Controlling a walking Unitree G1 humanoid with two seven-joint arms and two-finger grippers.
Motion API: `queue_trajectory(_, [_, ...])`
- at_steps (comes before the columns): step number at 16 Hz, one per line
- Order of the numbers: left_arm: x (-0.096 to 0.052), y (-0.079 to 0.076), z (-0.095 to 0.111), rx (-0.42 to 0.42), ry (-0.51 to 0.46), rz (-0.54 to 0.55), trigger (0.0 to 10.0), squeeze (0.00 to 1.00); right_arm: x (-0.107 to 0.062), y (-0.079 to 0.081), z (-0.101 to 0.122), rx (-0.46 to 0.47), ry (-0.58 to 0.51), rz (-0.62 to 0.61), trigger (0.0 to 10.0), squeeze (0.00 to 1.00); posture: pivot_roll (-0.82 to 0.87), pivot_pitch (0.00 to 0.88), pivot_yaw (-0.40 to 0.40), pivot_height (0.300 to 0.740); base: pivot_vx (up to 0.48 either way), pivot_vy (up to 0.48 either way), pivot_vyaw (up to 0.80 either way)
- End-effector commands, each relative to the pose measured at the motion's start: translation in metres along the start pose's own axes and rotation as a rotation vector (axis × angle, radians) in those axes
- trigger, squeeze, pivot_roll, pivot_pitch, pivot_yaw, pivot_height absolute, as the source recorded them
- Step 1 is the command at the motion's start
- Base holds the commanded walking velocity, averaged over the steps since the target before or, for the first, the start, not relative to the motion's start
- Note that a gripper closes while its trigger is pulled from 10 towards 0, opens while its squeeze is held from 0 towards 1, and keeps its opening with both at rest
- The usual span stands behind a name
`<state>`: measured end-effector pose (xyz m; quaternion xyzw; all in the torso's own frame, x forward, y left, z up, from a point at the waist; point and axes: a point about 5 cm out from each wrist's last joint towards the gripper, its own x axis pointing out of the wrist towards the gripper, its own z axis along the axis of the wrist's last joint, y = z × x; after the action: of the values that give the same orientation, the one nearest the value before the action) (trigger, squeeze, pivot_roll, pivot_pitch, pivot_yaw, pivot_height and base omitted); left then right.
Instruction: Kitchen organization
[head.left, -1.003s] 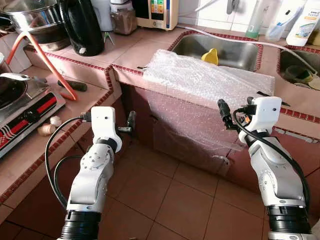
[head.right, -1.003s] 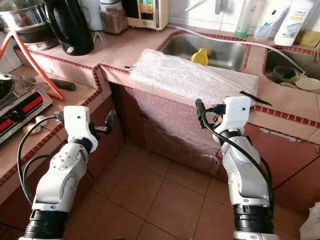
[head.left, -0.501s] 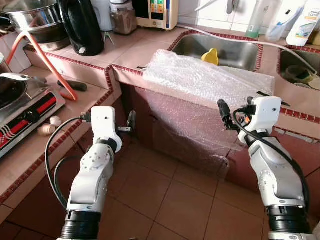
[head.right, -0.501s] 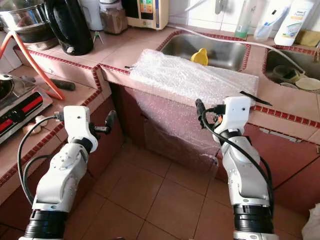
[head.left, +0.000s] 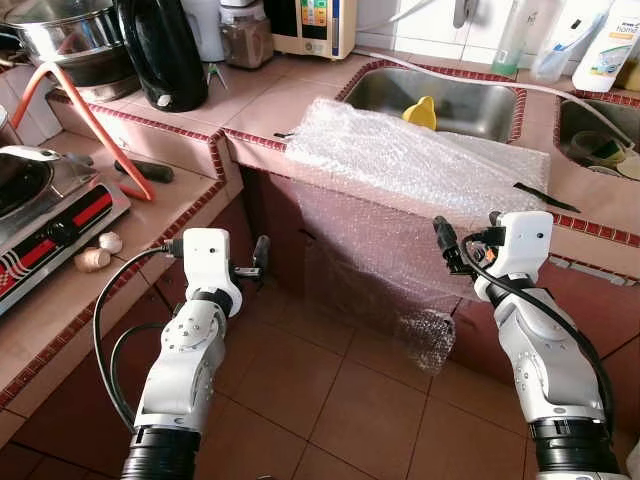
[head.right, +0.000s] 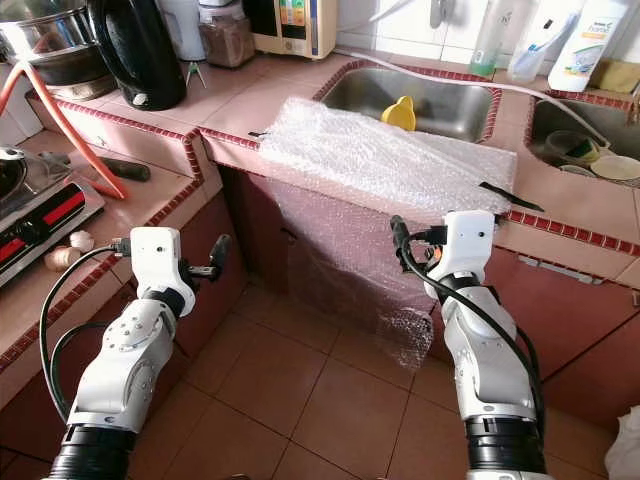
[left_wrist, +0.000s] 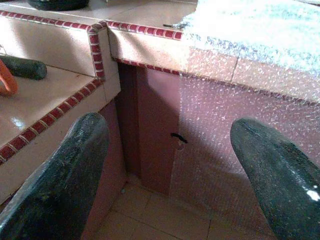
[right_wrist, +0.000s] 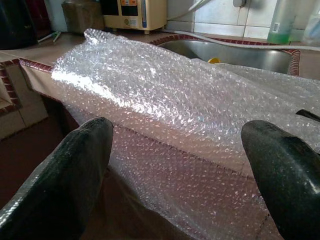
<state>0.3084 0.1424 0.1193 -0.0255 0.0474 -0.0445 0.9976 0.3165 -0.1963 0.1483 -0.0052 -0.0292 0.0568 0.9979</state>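
A sheet of bubble wrap (head.left: 415, 165) lies over the tiled counter (head.left: 270, 105) in front of the steel sink (head.left: 440, 100) and hangs down across the cabinet front, its lower corner curled just above the floor tiles (head.left: 340, 400). The right gripper (head.left: 447, 245) is held just in front of the hanging part, below the counter edge; its wrist view shows the two black fingers (right_wrist: 60, 175) spread wide with nothing between them, the wrap beyond. The left gripper (head.left: 260, 255) hovers near the corner where the lower stove counter meets the cabinet — released too, its fingers (left_wrist: 60, 175) apart and empty. A yellow object (head.left: 421, 111) in the sink is half hidden behind the wrap and cannot be identified. Further left sit a black kettle (head.left: 162, 52), an orange hose (head.left: 95, 125), a gas stove (head.left: 55, 225) cut off by the frame edge, and two garlic bulbs (head.left: 98, 252) — bottles at the back are cropped at the top.
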Motion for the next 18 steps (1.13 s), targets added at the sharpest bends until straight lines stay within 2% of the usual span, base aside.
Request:
queue_trajectory(1, [0.0009, 0.0008, -0.0005, 0.009, 0.001, -0.006, 10.0, 0.00, 0.0014, 0.0029, 0.0005, -0.002, -0.005, 0.013, 10.0, 0.07, -0.07, 0.072, 0.046, 0.740, 0.000, 0.000, 0.00])
queue_trajectory(18, [0.0017, -0.0005, -0.0059, 0.024, 0.014, -0.011, 10.0, 0.00, 0.0031, 0.0057, -0.0024, 0.006, 0.001, 0.020, 10.0, 0.07, -0.07, 0.076, 0.045, 0.740, 0.000, 0.000, 0.00])
